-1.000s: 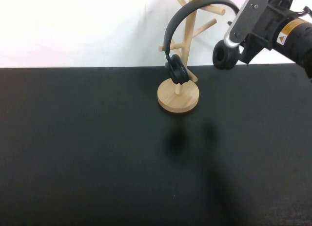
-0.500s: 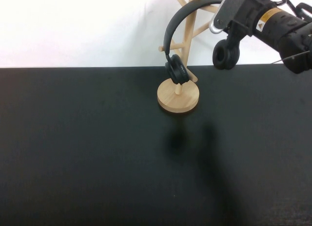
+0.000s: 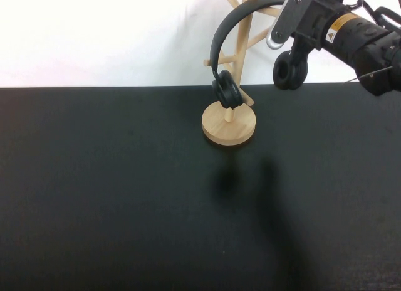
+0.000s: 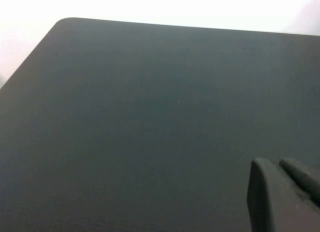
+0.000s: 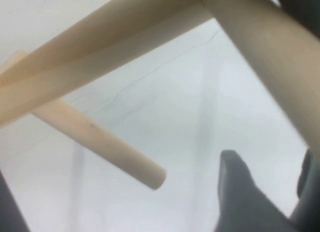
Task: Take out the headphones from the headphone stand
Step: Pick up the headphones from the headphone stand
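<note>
I am holding the right hand (image 3: 280, 32) high at the far right of the table (image 3: 113, 197), up against the headband of the headphones (image 3: 227, 90) where the band arcs over toward its right ear cup; whether its fingers are open or clamped on the band I cannot tell from any view, so I am treating the grasp as unconfirmed. From the right wrist camera I am looking straight past a dark finger at the pale pegs of the headphone stand (image 5: 95, 134), which tells me the hand is right in among the branches. The headphones are hanging on the headphone stand (image 3: 229, 123): the band is draped over the upper pegs, one cup is dangling in front of the pole just above the round base, the other is hanging free to the right, clear of the wood. I judge the pegs angle upward to keep the band from sliding off, so the way out is up and toward me, not sideways. The stand is sitting near the table's far edge with a white wall close behind, while the near table is offering room for setting down. The left hand (image 4: 282, 194) is parked low over the table, its fingers looking closed together.
</note>
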`<move>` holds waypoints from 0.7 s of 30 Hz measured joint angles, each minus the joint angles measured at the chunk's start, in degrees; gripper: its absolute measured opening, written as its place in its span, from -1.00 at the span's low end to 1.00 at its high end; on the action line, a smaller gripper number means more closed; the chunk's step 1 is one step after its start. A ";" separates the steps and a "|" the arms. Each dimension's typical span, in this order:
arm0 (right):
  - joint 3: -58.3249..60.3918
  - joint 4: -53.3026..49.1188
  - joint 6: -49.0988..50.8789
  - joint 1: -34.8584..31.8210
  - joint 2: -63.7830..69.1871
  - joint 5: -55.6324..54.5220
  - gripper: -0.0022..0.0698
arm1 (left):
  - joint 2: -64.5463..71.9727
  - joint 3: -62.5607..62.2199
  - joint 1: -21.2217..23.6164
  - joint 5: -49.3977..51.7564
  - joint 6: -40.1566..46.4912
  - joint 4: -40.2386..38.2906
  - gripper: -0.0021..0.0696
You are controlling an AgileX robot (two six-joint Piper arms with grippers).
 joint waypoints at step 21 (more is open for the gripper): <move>0.00 0.00 0.00 0.00 -0.11 -1.15 -0.96 | 0.00 0.00 0.00 0.00 0.00 0.00 -0.95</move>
